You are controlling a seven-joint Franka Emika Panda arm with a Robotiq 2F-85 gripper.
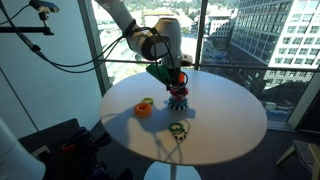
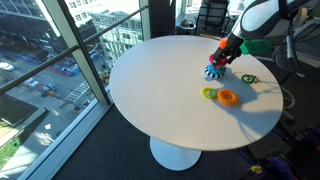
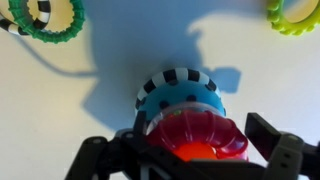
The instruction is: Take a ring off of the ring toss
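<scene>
The ring toss stands on the round white table, also visible in an exterior view. In the wrist view I look straight down on it: a teal base with a black-and-white striped band, the chunky red ring lying around the orange peg. My gripper is lowered over the toy, with one dark finger on each side of the ring and very close to its flanks. The jaws look spread wide. It shows in both exterior views.
An orange ring and a green-and-yellow ring lie near the toy. A green ring and a black-and-white striped ring lie on its other side. Glass walls stand beside the white table.
</scene>
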